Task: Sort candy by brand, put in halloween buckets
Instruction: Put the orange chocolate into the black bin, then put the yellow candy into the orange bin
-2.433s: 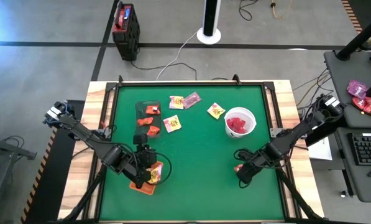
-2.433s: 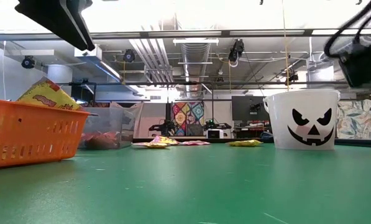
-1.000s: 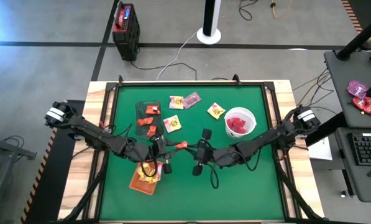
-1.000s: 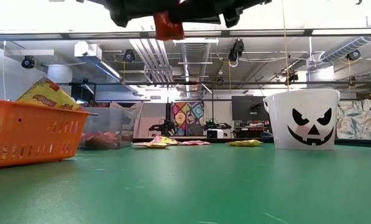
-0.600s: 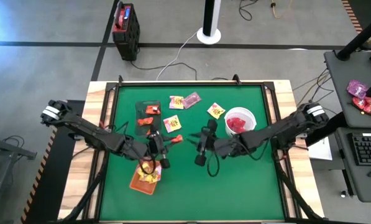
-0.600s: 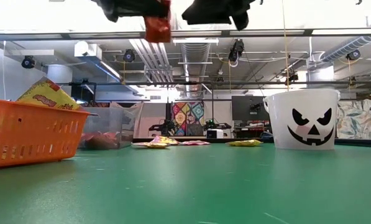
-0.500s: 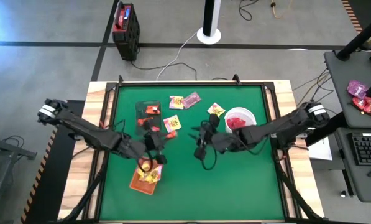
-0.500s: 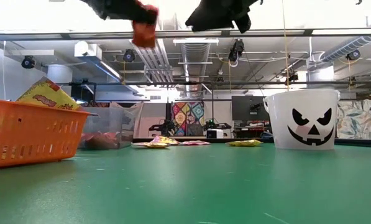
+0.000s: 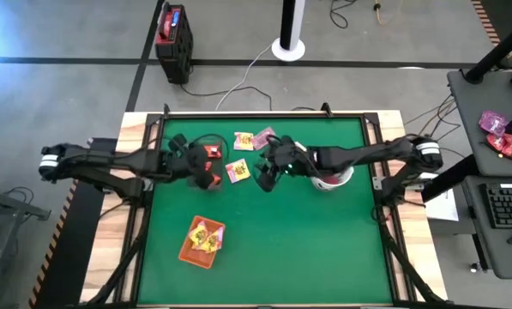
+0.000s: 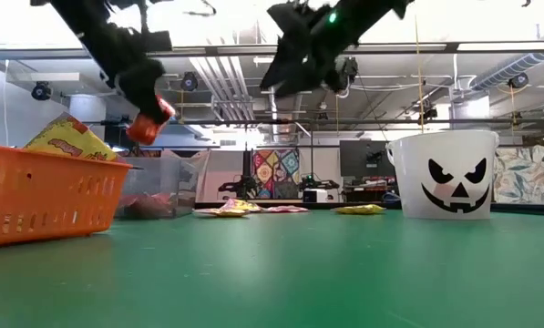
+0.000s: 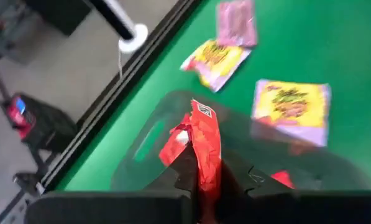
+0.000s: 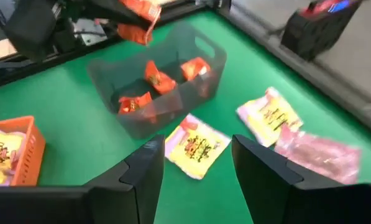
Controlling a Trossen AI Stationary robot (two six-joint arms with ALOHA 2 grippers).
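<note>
**While the red candy hangs over the dark tub, the drop is the step in hand**

Nearest the front edge of the counter (image 9: 324,249) sits the orange tray (image 9: 202,242), holding yellow packets and well apart from both arms. Farther in, the left gripper (image 9: 206,154) is pinching a red candy wrapper (image 11: 201,140) edge-on between its pressed-together fingers, and it hovers above the dark see-through tub (image 12: 166,78), which already holds several red pieces. From the low view the wrapper (image 10: 150,120) hangs clear above the tub's rim rather than inside it. My reading is that red candy goes in this tub, so the next move calls for lowering a little and letting go with the wrapper well inside the walls, since a light wrapper released high may flutter out

Beside the tub, the right gripper (image 9: 266,175) hangs in the air with its fingers spread and nothing between them. Just below and ahead of it lies a yellow packet (image 9: 237,171) close to the tub, which looks like its likely next pick; that calls for coming down flat on the thin packet without nudging the tub

Toward the far edge lie another yellow packet (image 9: 243,141) and a pink packet (image 9: 265,136), with one more yellow packet (image 9: 298,152) near the white bucket (image 9: 331,182), which the right arm partly covers. These four loose packets are still unsorted, so the sorting seems only partway done
</note>
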